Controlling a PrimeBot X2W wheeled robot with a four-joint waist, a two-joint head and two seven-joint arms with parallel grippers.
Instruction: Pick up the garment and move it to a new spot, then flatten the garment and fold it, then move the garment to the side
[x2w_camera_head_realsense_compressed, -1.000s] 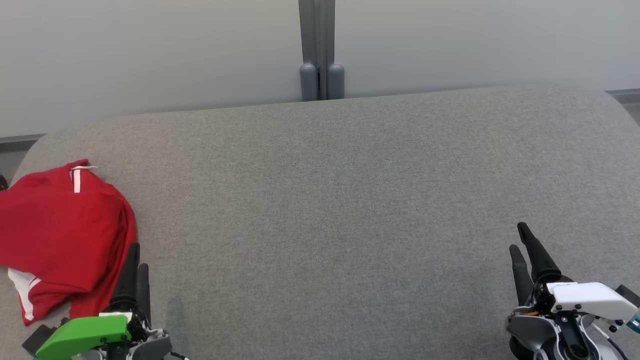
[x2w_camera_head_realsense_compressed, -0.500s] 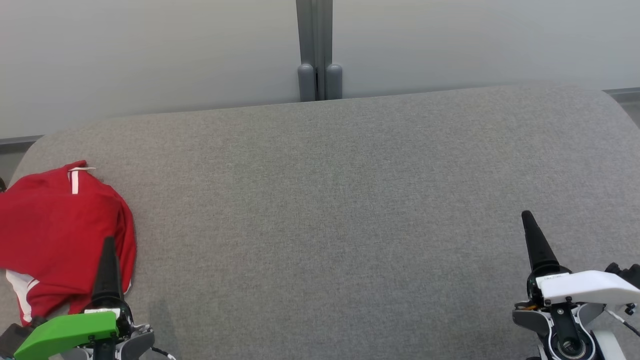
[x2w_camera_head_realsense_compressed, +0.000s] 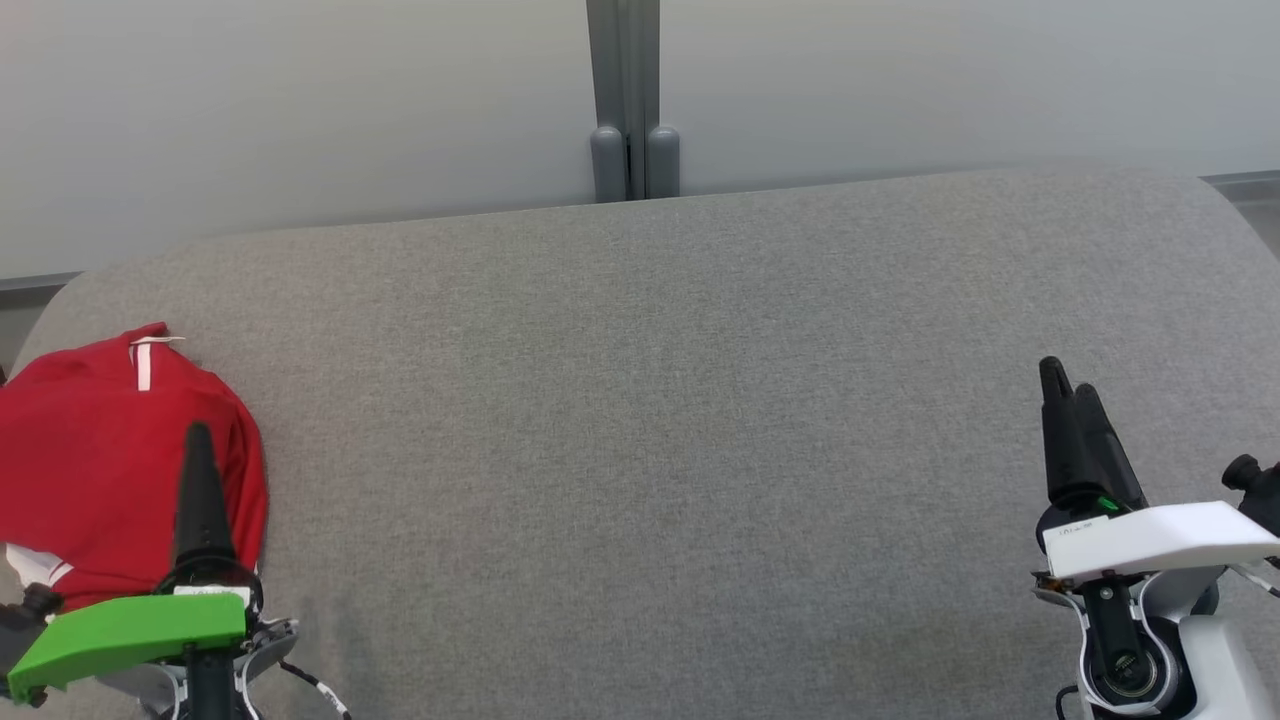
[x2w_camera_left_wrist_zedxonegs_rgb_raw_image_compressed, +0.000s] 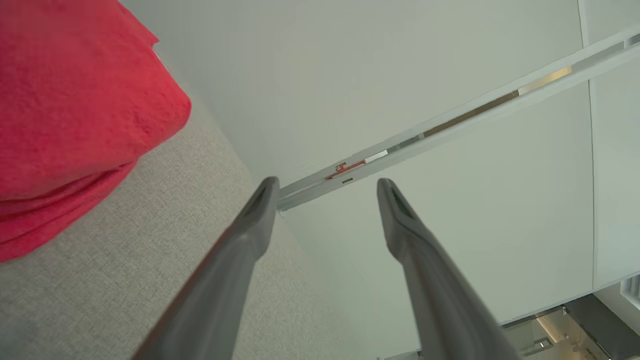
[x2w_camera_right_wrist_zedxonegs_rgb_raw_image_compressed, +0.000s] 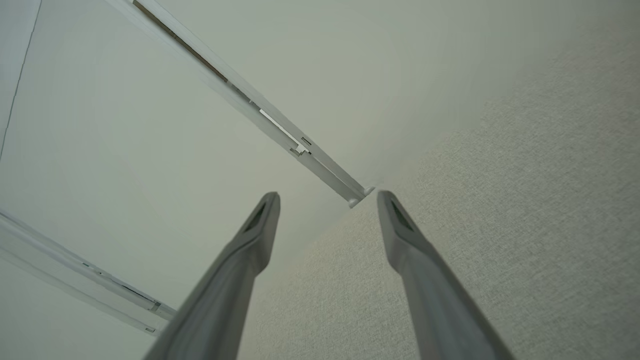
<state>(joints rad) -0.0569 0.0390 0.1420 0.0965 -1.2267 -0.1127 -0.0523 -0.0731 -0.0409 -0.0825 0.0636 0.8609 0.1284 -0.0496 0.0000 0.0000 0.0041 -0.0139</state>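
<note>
The garment (x2w_camera_head_realsense_compressed: 90, 440) is a red top with white stripes, lying bunched at the far left of the grey table (x2w_camera_head_realsense_compressed: 640, 400). In the left wrist view the garment (x2w_camera_left_wrist_zedxonegs_rgb_raw_image_compressed: 70, 105) takes up the upper left corner. My left gripper (x2w_camera_head_realsense_compressed: 198, 432) hovers over the garment's right part; its fingers (x2w_camera_left_wrist_zedxonegs_rgb_raw_image_compressed: 250, 230) stand apart and open, with nothing between them. My right gripper (x2w_camera_head_realsense_compressed: 1065, 378) is at the lower right over bare fabric, open and empty, its fingers (x2w_camera_right_wrist_zedxonegs_rgb_raw_image_compressed: 400, 235) spread in the right wrist view.
A pale wall runs behind the table, with a grey post (x2w_camera_head_realsense_compressed: 625, 100) at its middle. The table's far corners are rounded.
Both arms have risen. The left gripper has turned edge-on and moved left over the garment. The camera has drifted slightly.
</note>
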